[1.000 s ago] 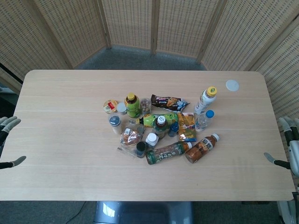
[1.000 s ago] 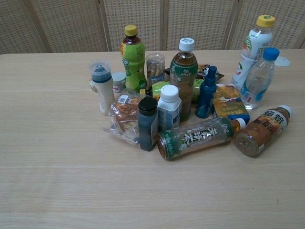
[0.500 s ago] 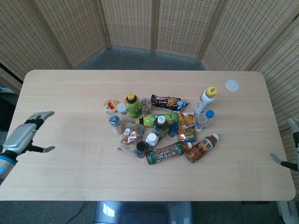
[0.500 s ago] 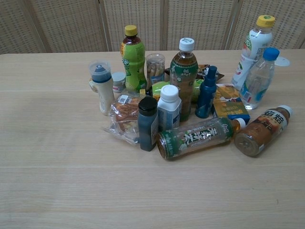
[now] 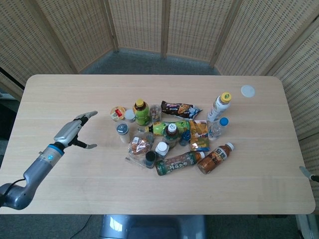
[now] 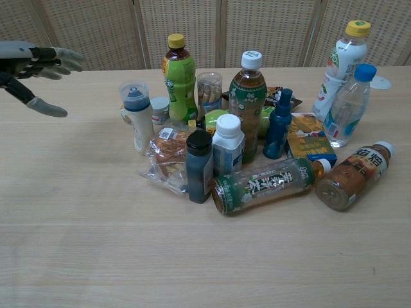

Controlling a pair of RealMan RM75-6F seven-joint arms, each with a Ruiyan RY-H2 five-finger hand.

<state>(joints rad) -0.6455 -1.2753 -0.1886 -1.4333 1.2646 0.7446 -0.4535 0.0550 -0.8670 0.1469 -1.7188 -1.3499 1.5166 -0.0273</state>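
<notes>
My left hand hovers over the left part of the wooden table, fingers spread and holding nothing; the chest view shows the left hand at the upper left. Nearest to it stands a small white bottle with a clear cap cover, a short way to its right, apart from the fingers. Behind that are a yellow-lidded cup and a green bottle with a yellow cap. Only a tip of my right hand shows at the right edge.
A tight cluster of bottles and snack packs fills the table's middle. A green-labelled bottle and a brown one lie on their sides at its front. A white disc lies at the back right.
My left hand has swept from the table's left edge inward toward the cluster and now shows in the chest view. The right hand has drawn back almost out of view.
</notes>
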